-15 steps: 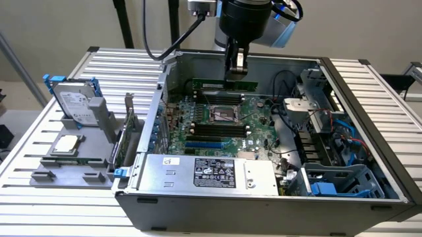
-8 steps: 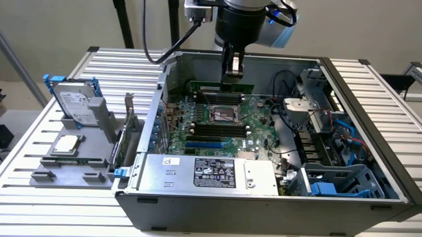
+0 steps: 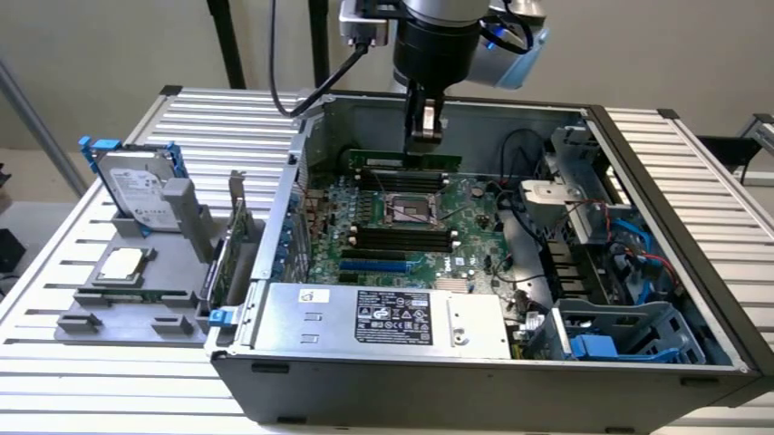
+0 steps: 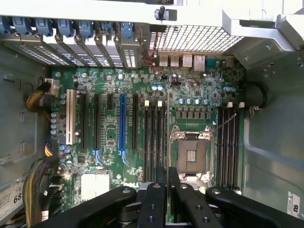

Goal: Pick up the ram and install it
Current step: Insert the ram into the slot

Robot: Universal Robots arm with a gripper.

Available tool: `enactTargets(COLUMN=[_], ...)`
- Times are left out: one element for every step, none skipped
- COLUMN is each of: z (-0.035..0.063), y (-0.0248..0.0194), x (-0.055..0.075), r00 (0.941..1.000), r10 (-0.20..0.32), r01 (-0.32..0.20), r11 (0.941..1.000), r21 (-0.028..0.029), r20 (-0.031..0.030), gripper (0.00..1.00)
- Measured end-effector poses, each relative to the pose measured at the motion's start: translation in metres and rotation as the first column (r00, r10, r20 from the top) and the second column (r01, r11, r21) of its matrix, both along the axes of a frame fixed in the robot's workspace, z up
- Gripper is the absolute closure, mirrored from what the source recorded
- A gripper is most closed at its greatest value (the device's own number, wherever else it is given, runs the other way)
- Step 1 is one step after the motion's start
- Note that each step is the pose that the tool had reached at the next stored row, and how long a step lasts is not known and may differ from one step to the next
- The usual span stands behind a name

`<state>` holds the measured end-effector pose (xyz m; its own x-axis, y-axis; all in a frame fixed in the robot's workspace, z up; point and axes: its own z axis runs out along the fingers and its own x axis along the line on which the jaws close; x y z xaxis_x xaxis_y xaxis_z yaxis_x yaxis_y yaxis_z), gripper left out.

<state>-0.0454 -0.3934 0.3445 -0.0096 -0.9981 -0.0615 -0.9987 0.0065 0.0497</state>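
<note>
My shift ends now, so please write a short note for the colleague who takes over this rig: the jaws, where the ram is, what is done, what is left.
Gripper: jaws shut on the ram, which hangs on its long edge.
Place: inside the open computer case, over the motherboard, above the memory slots beyond the processor socket in the exterior view.
Done: ram picked up and brought into the case.
Left: ram not yet seated; the slots look empty in the wrist view.
</note>
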Motion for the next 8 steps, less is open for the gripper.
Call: enactTargets(z=[-0.0009, -0.0017, -0.0026, -0.0036, -0.0049, -0.0063, -0.0077, -0.0095], y=[0.0015, 0.0028, 0.0035, 0.0039, 0.0040, 0.0041, 0.0041, 0.0041], x=[0.0000, 0.0000, 0.0000, 0.0002, 0.0005, 0.0008, 0.0009, 0.0010], r00=[1.0000, 1.0000, 1.0000, 1.0000, 1.0000, 1.0000, 1.0000, 1.0000], r10=[0.000, 0.000, 0.000, 0.000, 0.000, 0.000, 0.000, 0.000], r01=[0.000, 0.000, 0.000, 0.000, 0.000, 0.000, 0.000, 0.000], r11=[1.0000, 0.9999, 0.9997, 0.9996, 0.9994, 0.9993, 0.9992, 0.9991], r21=[-0.0079, -0.0156, -0.0228, -0.0290, -0.0338, -0.0380, -0.0408, -0.0422], r20=[0.0007, 0.0011, 0.0013, 0.0013, 0.0014, 0.0014, 0.0014, 0.0012], gripper=[0.87, 0.87, 0.87, 0.87, 0.87, 0.87, 0.87, 0.87])
